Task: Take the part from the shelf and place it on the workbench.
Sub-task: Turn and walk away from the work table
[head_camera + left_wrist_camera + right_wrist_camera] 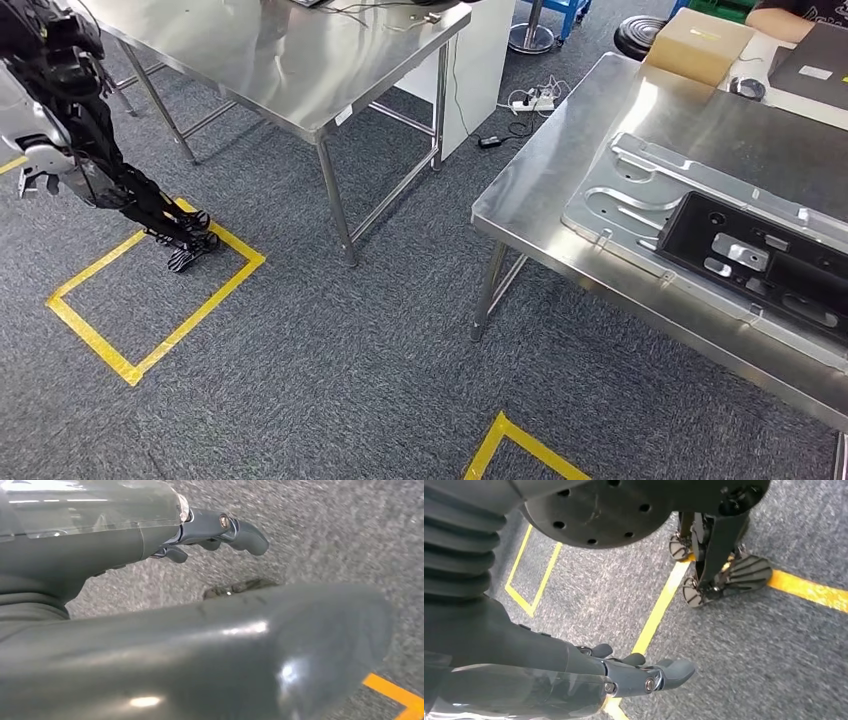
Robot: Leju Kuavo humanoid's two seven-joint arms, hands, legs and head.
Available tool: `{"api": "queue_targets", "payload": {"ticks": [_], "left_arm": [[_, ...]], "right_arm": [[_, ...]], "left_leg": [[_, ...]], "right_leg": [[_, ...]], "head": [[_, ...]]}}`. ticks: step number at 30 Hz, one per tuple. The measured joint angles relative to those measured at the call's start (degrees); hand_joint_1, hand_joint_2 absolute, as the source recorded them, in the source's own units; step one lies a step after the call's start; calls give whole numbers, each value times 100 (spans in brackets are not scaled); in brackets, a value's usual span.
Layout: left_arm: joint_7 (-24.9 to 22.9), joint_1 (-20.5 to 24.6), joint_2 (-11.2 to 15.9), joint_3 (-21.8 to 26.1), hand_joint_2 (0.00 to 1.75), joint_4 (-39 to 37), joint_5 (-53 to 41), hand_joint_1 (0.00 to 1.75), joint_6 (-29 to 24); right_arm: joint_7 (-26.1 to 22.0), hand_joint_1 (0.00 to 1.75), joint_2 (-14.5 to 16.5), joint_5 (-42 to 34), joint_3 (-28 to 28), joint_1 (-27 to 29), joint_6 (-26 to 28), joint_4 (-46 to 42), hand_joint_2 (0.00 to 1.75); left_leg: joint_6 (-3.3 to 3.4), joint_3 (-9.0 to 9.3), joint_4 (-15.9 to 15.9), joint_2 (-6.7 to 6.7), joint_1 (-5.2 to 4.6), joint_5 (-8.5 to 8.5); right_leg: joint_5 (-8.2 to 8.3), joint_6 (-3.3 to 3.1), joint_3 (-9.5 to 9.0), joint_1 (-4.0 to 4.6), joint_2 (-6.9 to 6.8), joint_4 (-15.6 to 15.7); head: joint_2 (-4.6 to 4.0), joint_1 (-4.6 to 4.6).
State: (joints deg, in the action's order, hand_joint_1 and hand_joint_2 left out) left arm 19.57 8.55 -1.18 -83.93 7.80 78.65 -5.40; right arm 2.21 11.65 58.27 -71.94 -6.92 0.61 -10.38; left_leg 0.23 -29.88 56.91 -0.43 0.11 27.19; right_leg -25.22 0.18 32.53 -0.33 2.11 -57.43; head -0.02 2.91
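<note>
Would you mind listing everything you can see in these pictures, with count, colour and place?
Steel tables: two, silver; one upper left, one at right.
Metal panel: one, silver-grey, flat on the right table.
Black part: one, black, lying on the panel.
Cardboard box: one, tan, far end of the right table.
Power strip: one, white, on the floor between the tables.
Floor tape: yellow; a square at left, a corner at bottom.
Carpet: grey, covering the floor.
Left hand: grey, hanging over the carpet, holding nothing.
Right hand: grey, hanging above yellow tape, holding nothing.
</note>
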Motion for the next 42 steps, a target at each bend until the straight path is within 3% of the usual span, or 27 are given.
{"api": "queue_targets", "payload": {"ticks": [2, 3, 6, 7, 8, 9, 11, 13, 17, 18, 20, 22, 23, 24, 25, 27, 28, 29, 32, 33, 34, 36, 37, 38, 39, 40, 42], "left_arm": [[-3, 7, -2, -2, 0, 0, 1, 0, 2], [-4, 12, -2, -2, 0, 0, 1, 0, 2], [-10, 13, 1, -3, 0, 0, 1, 0, 11], [-15, 11, 0, -3, 0, 0, 2, 0, 16], [-20, 10, -1, -3, 0, 0, 4, 0, 22], [-24, 10, -3, -3, 0, 0, 6, 0, 25], [-26, 13, -11, -4, 0, 0, 8, 0, 30], [-34, 20, -18, -10, 0, 0, 5, 0, 34], [-80, 27, -32, -40, 0, 0, 4, 0, 38], [-88, 23, -33, -45, 0, 0, 7, 0, 39], [-93, 14, -33, -60, 0, 0, 10, 0, 39], [-93, 11, -33, -87, 0, 0, 14, 0, 39], [-93, 11, -34, -102, 0, 0, 16, 0, 39], [-93, 11, -34, -115, 0, 0, 19, 0, 38], [-93, 16, -35, -123, 0, 0, 21, 0, 38], [-93, 43, -35, -133, 0, 0, 25, 0, 38], [-93, 60, -36, -135, 0, 0, 26, 0, 38], [-93, 72, -38, -136, 0, 0, 26, 0, 37], [-99, 64, -45, -139, 0, 0, 26, 0, 37], [-100, 66, -48, -140, 0, 0, 26, 0, 37], [-100, 70, -50, -140, 0, 0, 27, 0, 37], [-99, 75, -54, -140, 0, 0, 27, 0, 37], [-99, 71, -55, -140, 0, 0, 27, 0, 37], [-99, 68, -56, -140, 0, 0, 27, 0, 37], [-99, 67, -56, -140, 0, 0, 27, 0, 37], [-100, 67, -57, -140, 0, 0, 27, 0, 37], [-100, 69, -64, -140, 0, 0, 28, 0, 37]], "right_arm": [[0, 0, -1, 0, 0, 4, 1, 0, 44], [0, 0, -2, 0, 1, 5, 1, 0, 0], [-22, 0, -2, 0, 1, 3, -7, 0, 0], [-37, 0, -2, 0, 1, 4, -14, 0, 0], [-50, 0, -2, 0, 1, 5, -20, 0, 0], [-59, 0, -3, -1, 1, 6, -25, 0, 0], [-63, 0, -4, -10, 1, -2, -23, 0, 0], [-60, 0, -5, -37, 1, -12, -18, 0, 0], [-50, 0, -10, -61, 1, -10, -2, -1, 0], [-48, 0, -11, -61, 0, -11, 2, -2, 0], [-45, 0, -13, -59, 0, -13, 4, -2, 0], [-30, 0, -14, -57, -1, -7, 4, -2, 0], [-21, 0, -15, -59, -1, -5, 4, -2, 0], [-14, 0, -15, -60, -2, -4, 4, -2, 0], [-9, 0, -15, -62, -2, -5, 4, -2, 0], [-5, 0, -15, -66, -2, -8, 4, -2, 0], [-4, 0, -16, -67, -2, -10, 4, -2, 0], [-4, 0, -16, -68, -2, -11, 4, -2, 0], [-4, 0, -19, -72, -2, 3, 2, -2, 0], [-3, 0, -20, -72, -2, 10, 2, -2, 0], [-2, 0, -20, -72, -2, 18, 1, -2, 0], [-2, 0, -20, -73, -2, 20, 1, -1, 0], [-5, 0, -20, -74, -2, 22, -3, 0, 0], [-15, 0, -20, -75, -2, 21, -11, 0, 0], [-31, 0, -20, -76, -2, 21, -28, 0, 0], [-49, 0, -21, -77, -2, 20, -48, -1, 0], [-80, 0, -25, -77, -2, 11, -84, -3, 87]], "left_leg": [[79, -18, -44, 29, 26, -73], [122, -38, -70, 49, 41, -117], [171, -158, -68, 102, 36, -205], [165, -207, -52, 116, 32, -227], [157, -256, -29, 128, 30, -246], [146, -303, -2, 135, 30, -262], [113, -376, 57, 142, 28, -288], [61, -418, 104, 145, 15, -319], [-78, -474, 126, 134, 22, -361], [-107, -536, 245, 121, 27, -230], [-155, -754, 817, 97, 45, 254], [-185, -962, 1591, 96, 54, 708], [-190, -954, 1777, 96, 56, 797], [-187, -832, 1744, 96, 56, 791], [-176, -572, 1430, 95, 57, 688], [-136, 83, 490, 79, 44, 457], [-105, 300, 138, 67, 31, 380], [-71, 397, -44, 56, 15, 345], [55, 325, -86, 65, -19, 221], [107, 274, -95, 81, -19, 156], [152, 208, -109, 95, -13, 85], [209, 49, -109, 113, -20, -45], [215, -34, -102, 118, -30, -107], [213, -122, -90, 124, -40, -168], [208, -211, -71, 129, -48, -222], [201, -300, -45, 133, -53, -271], [183, -437, 15, 136, -56, -346]], "right_leg": [[-75, 59, 46, -3, -37, -75], [-226, 80, 122, -2, -70, -247], [-898, 119, 531, -21, -142, -1294], [-1002, 132, 598, -28, -146, -1542], [-997, 142, 561, -36, -153, -1588], [-893, 145, 405, -42, -164, -1400], [-608, 125, -112, -46, -201, -588], [-457, 82, -405, -23, -217, -50], [-314, -56, -335, -14, -211, 14], [-257, -98, -291, -28, -216, 29], [-153, -153, -173, -33, -222, 39], [-52, -165, -29, -21, -221, 26], [-2, -160, 43, -16, -220, 17], [47, -150, 113, -14, -216, 6], [90, -137, 173, -13, -210, -6], [171, -91, 264, -5, -196, -34], [211, -59, 294, 0, -193, -45], [250, -24, 314, 3, -193, -51], [351, 92, 356, -28, -189, -40], [256, 126, 399, -41, -187, -100], [54, 151, 470, -48, -186, -257], [-569, 184, 680, -54, -189, -912], [-796, 196, 762, -53, -189, -1289], [-892, 202, 786, -50, -189, -1574], [-849, 198, 719, -46, -189, -1680], [-711, 185, 544, -38, -190, -1578], [-480, 115, -63, -2, -199, -858]], "head": [[0, -1], [0, -1], [0, -2], [0, -2], [0, -2], [0, -2], [0, -2], [0, -1], [0, -2], [0, -2], [0, -1], [0, -1], [0, 0], [0, 0], [0, 0], [0, 0], [0, -1], [0, -1], [0, -2], [0, -2], [0, -2], [0, -2], [0, -2], [0, -2], [0, -2], [0, -1], [0, -1]]}}
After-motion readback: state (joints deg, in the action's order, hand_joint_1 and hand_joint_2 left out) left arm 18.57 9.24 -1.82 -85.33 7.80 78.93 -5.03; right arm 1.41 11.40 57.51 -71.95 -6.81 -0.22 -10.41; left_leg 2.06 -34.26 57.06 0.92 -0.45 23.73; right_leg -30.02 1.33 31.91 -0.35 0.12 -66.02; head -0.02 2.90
